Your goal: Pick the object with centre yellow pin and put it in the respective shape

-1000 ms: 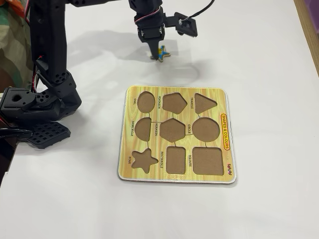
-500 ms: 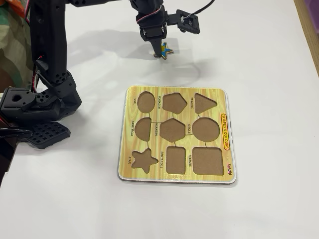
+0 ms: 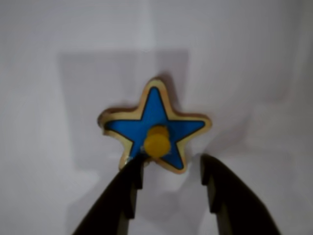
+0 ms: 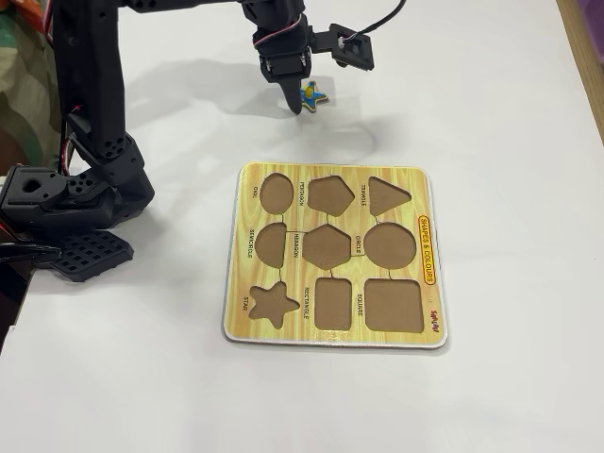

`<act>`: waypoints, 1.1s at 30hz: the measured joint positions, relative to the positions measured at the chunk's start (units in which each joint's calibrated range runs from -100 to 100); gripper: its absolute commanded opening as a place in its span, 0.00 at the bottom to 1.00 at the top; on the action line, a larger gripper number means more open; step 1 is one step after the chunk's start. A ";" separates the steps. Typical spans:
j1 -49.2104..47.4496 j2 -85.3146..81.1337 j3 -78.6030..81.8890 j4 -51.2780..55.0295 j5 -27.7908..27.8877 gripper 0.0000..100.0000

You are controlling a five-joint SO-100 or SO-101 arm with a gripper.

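white table (image 4: 491,113) (star (image 4: 310,92), board (image 4: 335,330))

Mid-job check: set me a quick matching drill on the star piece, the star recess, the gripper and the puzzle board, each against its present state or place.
1 star piece
2 star recess
3 gripper
4 puzzle board

A open, fingers apart
B empty, near left corner of the board in the fixed view
C flat on the table
D beyond the board, at the fingertips

Pairs: 1-D, 2-B, 3-A, 4-C

star piece (image 3: 155,128): glossy blue face, pale wood edge, smooth yellow knob, probably plastic (blurred) | puzzle board (image 4: 434,321): yellow wood-grain print, satin, matt brown recesses | gripper (image 3: 171,171): matt black plastic fingers | table (image 4: 491,113): smooth matt white
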 measured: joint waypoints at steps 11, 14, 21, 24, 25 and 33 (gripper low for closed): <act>0.47 -0.34 0.00 0.00 0.00 0.14; 0.47 -0.34 0.00 -1.11 0.00 0.14; 0.47 -0.34 0.00 -4.71 0.00 0.14; 0.47 -0.34 0.00 -4.71 0.00 0.14; 0.47 -0.34 0.00 -4.71 0.00 0.14; 0.47 -0.34 0.00 -4.71 0.00 0.04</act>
